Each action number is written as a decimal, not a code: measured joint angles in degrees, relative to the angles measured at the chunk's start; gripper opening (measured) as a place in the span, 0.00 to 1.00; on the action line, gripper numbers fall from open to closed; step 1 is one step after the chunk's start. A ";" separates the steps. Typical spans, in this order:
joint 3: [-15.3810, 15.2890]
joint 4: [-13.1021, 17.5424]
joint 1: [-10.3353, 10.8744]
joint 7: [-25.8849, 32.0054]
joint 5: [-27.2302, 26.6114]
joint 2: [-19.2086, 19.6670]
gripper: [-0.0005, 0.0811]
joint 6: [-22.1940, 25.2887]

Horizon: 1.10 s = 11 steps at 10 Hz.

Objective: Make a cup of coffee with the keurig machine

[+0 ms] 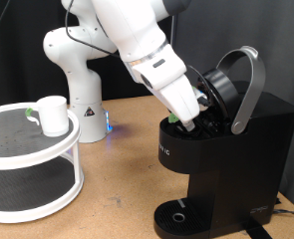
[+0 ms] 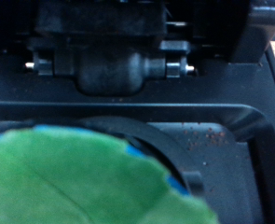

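The keurig machine (image 1: 236, 149) stands at the exterior view's right with its silver-grey handle (image 1: 248, 85) and lid raised. My gripper (image 1: 189, 119) reaches down into the open brew chamber and is shut on a small pod with a green top (image 1: 185, 123). In the wrist view the blurred green pod top (image 2: 72, 182) fills the foreground over the round pod holder (image 2: 179, 154), with the machine's dark hinge (image 2: 109, 70) behind it. My fingers do not show there. The white cup (image 1: 51, 115) stands on the upper shelf at the exterior view's left.
A white round two-tier stand (image 1: 27, 164) with dark mesh shelves holds the cup. The arm's white base (image 1: 79, 95) stands behind it on the wooden table. The machine's drip base (image 1: 178, 215) is at the bottom, with nothing on it.
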<state>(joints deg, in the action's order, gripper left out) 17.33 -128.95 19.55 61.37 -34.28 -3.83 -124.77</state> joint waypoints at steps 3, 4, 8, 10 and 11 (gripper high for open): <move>-0.74 0.13 0.01 -0.10 -0.23 1.01 0.58 -0.64; -0.92 0.09 0.01 -0.20 -0.80 1.15 0.58 -0.84; -0.92 -0.26 0.00 0.47 -3.44 1.64 0.74 -1.16; -0.91 -0.30 -0.02 2.53 -6.30 1.95 0.91 -1.46; -0.87 -0.33 -0.06 3.69 -7.54 1.96 0.98 -1.52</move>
<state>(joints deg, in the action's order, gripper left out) 16.45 -129.27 19.48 65.06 -41.83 -1.87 -126.29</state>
